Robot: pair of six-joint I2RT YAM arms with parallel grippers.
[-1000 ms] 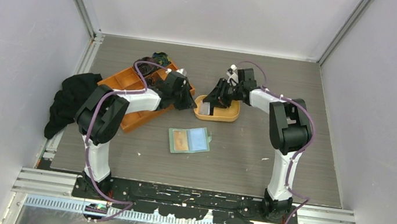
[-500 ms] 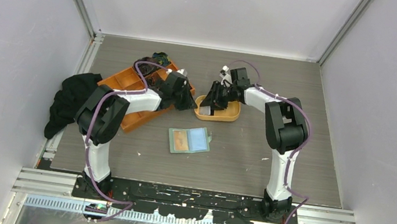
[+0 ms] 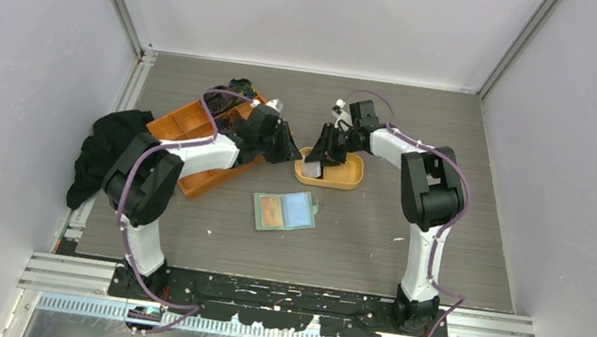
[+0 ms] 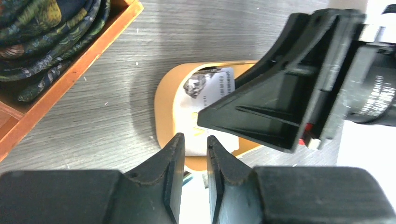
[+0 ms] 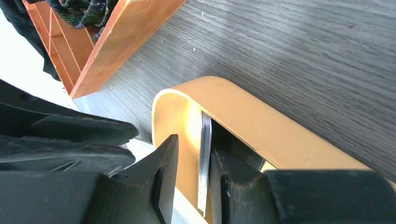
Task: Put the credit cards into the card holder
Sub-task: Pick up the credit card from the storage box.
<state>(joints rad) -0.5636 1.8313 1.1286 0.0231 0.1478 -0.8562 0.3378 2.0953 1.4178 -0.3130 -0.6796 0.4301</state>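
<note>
The credit cards [image 5: 204,158] stand on edge in the oval orange dish [image 5: 243,112], loosely straddled by the right gripper [image 5: 194,144]; the left gripper [image 4: 195,140], narrow and empty, hovers at the dish's rim, and the open card holder [image 3: 284,212] lies near the dish.

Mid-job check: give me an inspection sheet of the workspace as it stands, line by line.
Surface: grey wood-grain table.
Job's things: card holder lies open and flat, on the near side of the dish; credit cards stand on edge in the oval orange dish.
Clutter: orange compartment tray holding patterned fabric; black cloth at the left edge.
Grippers: left tool slightly open, empty, over the dish's rim; right tool open around the cards, with a gap on one side.
Cables: purple cables run along both arms.
Surroundings: white walls; nothing else seen.
</note>
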